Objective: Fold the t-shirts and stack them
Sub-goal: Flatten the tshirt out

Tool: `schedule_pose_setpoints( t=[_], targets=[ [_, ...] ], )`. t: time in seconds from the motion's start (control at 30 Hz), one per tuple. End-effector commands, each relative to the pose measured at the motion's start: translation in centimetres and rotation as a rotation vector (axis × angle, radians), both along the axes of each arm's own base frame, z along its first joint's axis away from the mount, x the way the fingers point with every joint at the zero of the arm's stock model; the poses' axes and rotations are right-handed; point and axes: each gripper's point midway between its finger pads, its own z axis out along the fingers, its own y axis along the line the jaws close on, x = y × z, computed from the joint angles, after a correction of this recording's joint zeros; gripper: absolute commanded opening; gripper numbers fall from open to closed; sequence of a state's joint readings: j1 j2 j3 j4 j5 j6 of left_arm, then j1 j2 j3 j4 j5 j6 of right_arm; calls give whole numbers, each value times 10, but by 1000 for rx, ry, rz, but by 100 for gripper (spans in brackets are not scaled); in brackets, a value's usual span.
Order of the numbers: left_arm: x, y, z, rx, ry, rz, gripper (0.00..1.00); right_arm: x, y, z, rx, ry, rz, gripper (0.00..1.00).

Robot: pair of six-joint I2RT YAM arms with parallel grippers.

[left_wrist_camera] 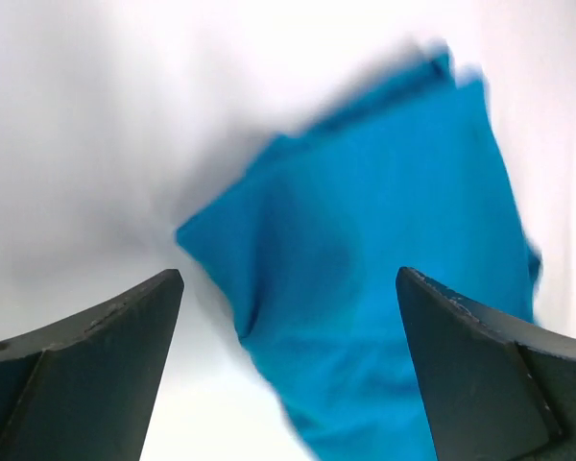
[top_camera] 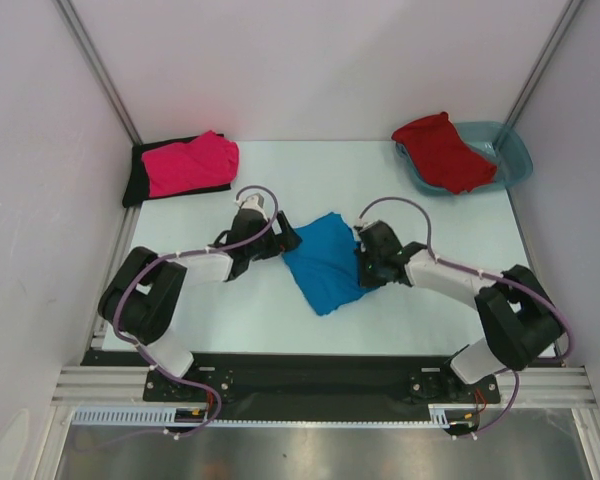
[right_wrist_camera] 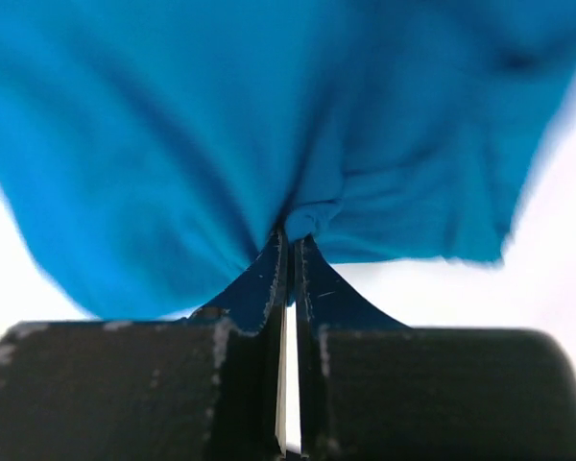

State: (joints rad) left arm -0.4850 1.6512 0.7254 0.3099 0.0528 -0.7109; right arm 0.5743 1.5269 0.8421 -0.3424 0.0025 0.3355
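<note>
A folded bright blue t-shirt (top_camera: 327, 262) lies in the middle of the table, between my two grippers. My right gripper (top_camera: 364, 262) is shut on its right edge; in the right wrist view the blue cloth (right_wrist_camera: 269, 125) bunches into a pinch at the fingertips of the right gripper (right_wrist_camera: 292, 240). My left gripper (top_camera: 286, 238) stands wide open at the shirt's upper left corner. In the left wrist view the blue shirt (left_wrist_camera: 384, 279) fills the space past the left gripper (left_wrist_camera: 290, 279), with nothing held. A hot pink t-shirt (top_camera: 192, 162) lies on a black one (top_camera: 136, 178) at the back left. A red t-shirt (top_camera: 440, 152) drapes over a teal tub.
The translucent teal tub (top_camera: 512, 152) stands at the back right corner. White walls with metal posts close in the left, right and back sides. Both arm bases sit on the black rail (top_camera: 310, 375) at the near edge.
</note>
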Motion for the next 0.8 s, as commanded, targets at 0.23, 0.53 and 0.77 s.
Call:
schedule_pose_setpoints(
  t=[0.23, 0.53, 0.77],
  targets=[
    [69, -10, 102, 146, -235, -82, 100, -87, 76, 51, 88, -33, 132, 8],
    [14, -30, 116, 79, -245, -223, 100, -7, 0, 90, -155, -319, -63, 77],
    [-61, -77, 89, 101, -202, -381, 100, 43, -31, 63, -127, -275, -131, 76]
  ],
)
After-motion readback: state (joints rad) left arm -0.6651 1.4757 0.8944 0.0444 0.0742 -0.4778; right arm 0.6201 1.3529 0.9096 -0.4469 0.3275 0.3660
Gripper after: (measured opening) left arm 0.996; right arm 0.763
